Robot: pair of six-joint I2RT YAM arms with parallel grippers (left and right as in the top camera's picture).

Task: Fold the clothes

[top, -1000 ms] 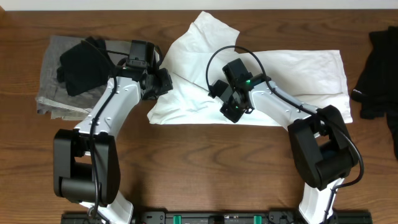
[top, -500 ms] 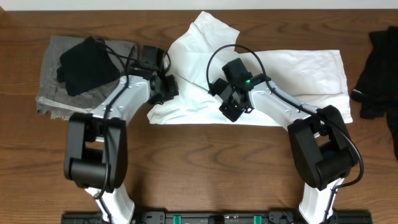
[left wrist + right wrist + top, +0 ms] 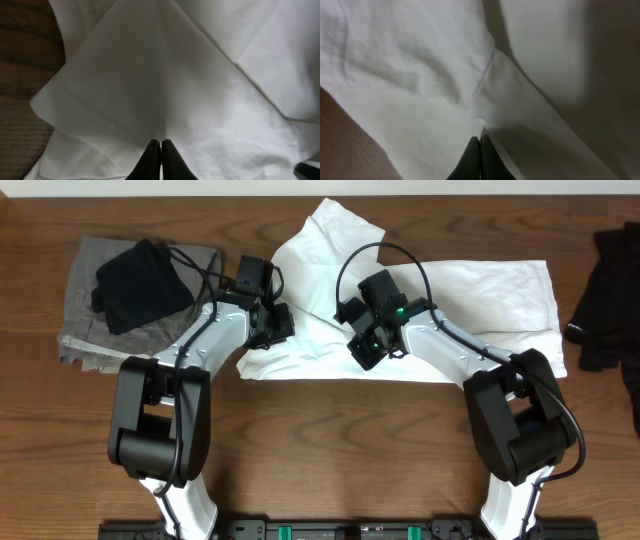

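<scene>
On the brown wooden table (image 3: pixel 320 440) the white T-shirt (image 3: pixel 490 300) lies partly folded. Left gripper (image 3: pixel 160 145) and right gripper (image 3: pixel 480 141), jaws closed, each seem to touch its cloth near its left end. Grey cloth (image 3: pixel 85 320) lies left of it.

- Table (image 3: pixel 330 450): dark brown wood, grain running left to right.
- Near the far left corner: grey cloth (image 3: pixel 85 330), folded flat, roughly square.
- On top of the grey cloth: black garment (image 3: pixel 135 285), loosely bunched.
- At the right edge: second black garment (image 3: pixel 610 310), crumpled, partly cut off from view.
</scene>
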